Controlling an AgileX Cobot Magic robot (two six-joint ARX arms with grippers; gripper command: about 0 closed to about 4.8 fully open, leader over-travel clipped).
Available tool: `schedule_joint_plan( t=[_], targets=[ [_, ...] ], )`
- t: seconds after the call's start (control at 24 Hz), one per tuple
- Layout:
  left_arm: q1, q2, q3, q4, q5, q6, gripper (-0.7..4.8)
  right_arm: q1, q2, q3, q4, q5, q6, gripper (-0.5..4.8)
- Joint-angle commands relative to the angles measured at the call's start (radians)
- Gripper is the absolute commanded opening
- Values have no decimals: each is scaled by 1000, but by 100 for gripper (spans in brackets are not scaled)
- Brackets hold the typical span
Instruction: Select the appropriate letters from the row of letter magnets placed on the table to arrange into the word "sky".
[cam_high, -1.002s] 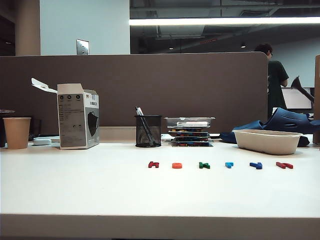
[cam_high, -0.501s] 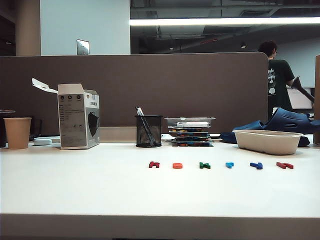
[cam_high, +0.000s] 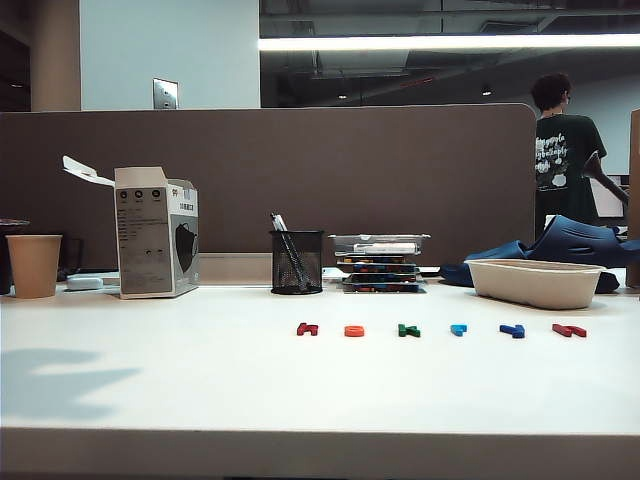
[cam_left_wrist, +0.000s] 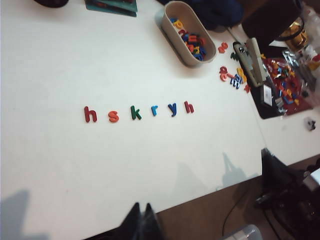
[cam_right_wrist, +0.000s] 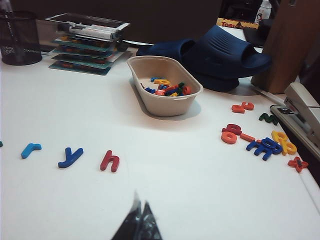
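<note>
The row of letter magnets lies mid-table (cam_high: 200, 390). It reads dark red h (cam_left_wrist: 90, 114), orange-red s (cam_left_wrist: 114, 116), green k (cam_left_wrist: 135, 112), light blue r (cam_left_wrist: 154, 110), dark blue y (cam_left_wrist: 172, 108), red h (cam_left_wrist: 188, 107). The exterior view shows the s (cam_high: 354, 331), k (cam_high: 409, 330) and y (cam_high: 513, 331) untouched. My left gripper (cam_left_wrist: 141, 207) hangs shut and empty high over the table's near edge, well short of the row. My right gripper (cam_right_wrist: 140, 201) is shut and empty above bare table, near its front right edge. Neither gripper shows in the exterior view.
A beige tray (cam_high: 535, 283) of spare letters stands back right, with loose letters (cam_right_wrist: 260, 142) and a stapler (cam_right_wrist: 305, 107) beyond it. A pen cup (cam_high: 296, 262), stacked boxes (cam_high: 381, 262), a carton (cam_high: 155, 232) and a paper cup (cam_high: 33, 265) line the back.
A shadow has spread over the table's left front in the exterior view. The person behind the partition has stepped right. The letters have not moved.
</note>
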Motion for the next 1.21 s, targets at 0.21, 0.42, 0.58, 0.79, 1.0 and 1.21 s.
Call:
schedule_joint_plan(
  t=[0.21,0.42,0.58,0.79,1.0,1.21],
  targets=[
    [-193,16,5,97,-187,-24,-5,0,-6,3,-18,7,0,0],
    [-251,28,5,142,-260,-16,-5,0,-6,3,-3,3,6,0],
    [-249,27,5,140,-271,-16,-5,0,-5,38,-22,6,66,-1],
    [-250,27,4,140,-271,-17,-5,0,35,277,-187,50,111,-1],
    [-249,27,4,140,-271,-17,-5,2,392,711,-508,19,134,-1],
    [-249,27,4,140,-271,-17,-5,36,766,1087,-539,-223,136,-2]
  ],
)
